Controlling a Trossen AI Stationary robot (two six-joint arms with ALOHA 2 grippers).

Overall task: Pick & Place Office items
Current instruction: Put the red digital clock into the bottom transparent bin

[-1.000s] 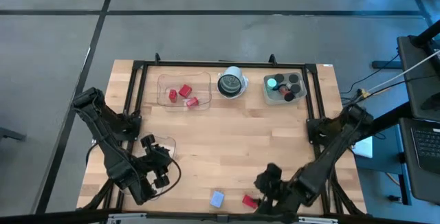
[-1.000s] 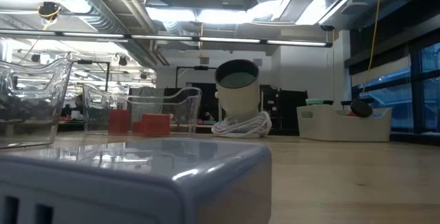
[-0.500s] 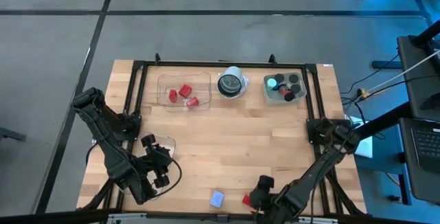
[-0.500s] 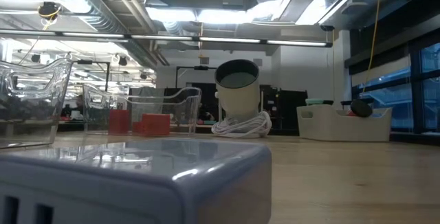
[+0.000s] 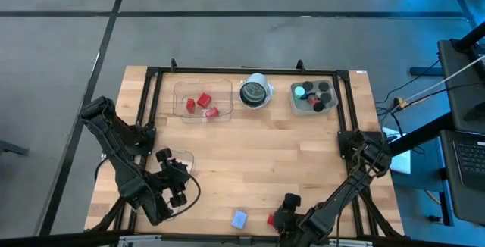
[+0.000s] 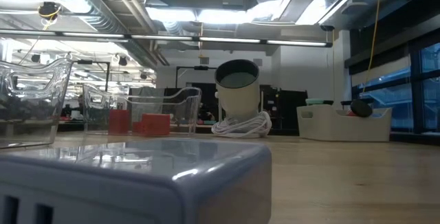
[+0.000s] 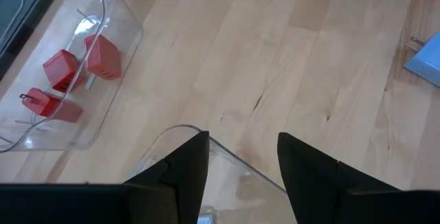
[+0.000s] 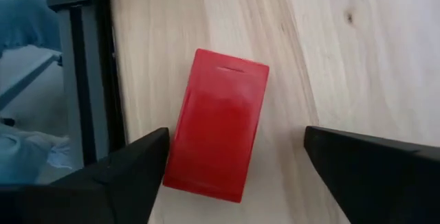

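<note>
A red block lies flat on the wood near the table's near edge, with a pale-blue block to its left. My right gripper is open and low over the red block, one finger on each side of it. My left gripper hangs open at the near left over the rim of a clear tray, holding nothing. At the far edge, red blocks lie in another clear tray. Black cylinders and a teal cap sit in a white tray. My right gripper comes at the red block slanting down from the near right. One finger stands right beside the block's near corner. I cannot tell whether it touches. The other finger is well clear of the block, which lies flat on the table.
A round white-rimmed object with a coiled cable stands at the far middle, between the two trays. A black metal frame runs along the table's edge close to the red block. Bare wood lies across the middle of the table.
My right gripper has come down and toward the table's near edge and left, over the red block, rolling somewhat on the way. The red block and the pale-blue block lie where they were.
</note>
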